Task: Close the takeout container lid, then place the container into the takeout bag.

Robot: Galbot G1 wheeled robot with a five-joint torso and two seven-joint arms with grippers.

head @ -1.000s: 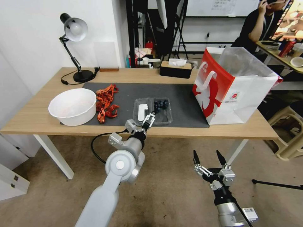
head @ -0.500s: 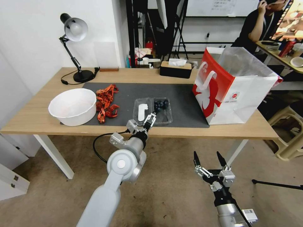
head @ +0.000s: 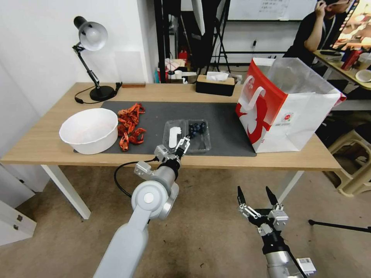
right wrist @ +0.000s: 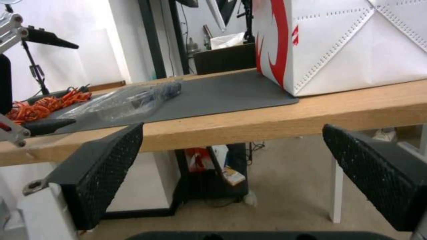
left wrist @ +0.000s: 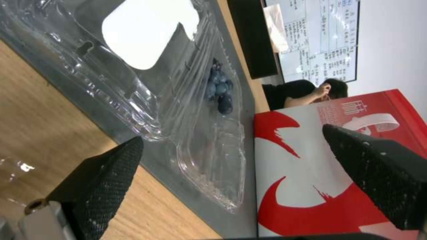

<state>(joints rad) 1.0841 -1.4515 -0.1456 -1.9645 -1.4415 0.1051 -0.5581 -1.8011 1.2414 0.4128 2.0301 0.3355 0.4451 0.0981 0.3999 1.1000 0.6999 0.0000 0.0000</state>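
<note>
The left gripper (head: 182, 145) sits at the near edge of the table (head: 46, 144), its fingers spread wide and empty. In the left wrist view the two dark fingertips (left wrist: 111, 166) stand well apart with nothing between them, pointed toward the takeout container (left wrist: 209, 146). The gripper is just short of the container's near rim; contact cannot be confirmed.

The takeout container (head: 199, 136) lies open and flat on the grey mat (head: 220, 116), near the mat's front edge. Its lid (head: 174, 135), bearing the white oblong label (left wrist: 149, 30), is folded out on the side toward the white bowl (head: 89, 130). The tray half holds a small cluster of dark blueberries (head: 197, 128) at its far end.

The right gripper (head: 256, 195) hangs at about table height, in front of the table and over the floor, its fingers likewise wide apart and empty. From the right wrist view the container (right wrist: 129, 98) appears as a low clear shape on the mat.

The takeout bag (head: 286, 106) stands upright on the table's right portion, its near corner resting on the mat's right edge, its mouth open with the clear liner showing, well apart from the container.

Also on the table: a heap of orange-red crayfish (head: 130, 125) between the bowl and the lid, a desk lamp (head: 91, 50) at the far left, and a black tissue box (head: 215, 84) at the far edge.
</note>
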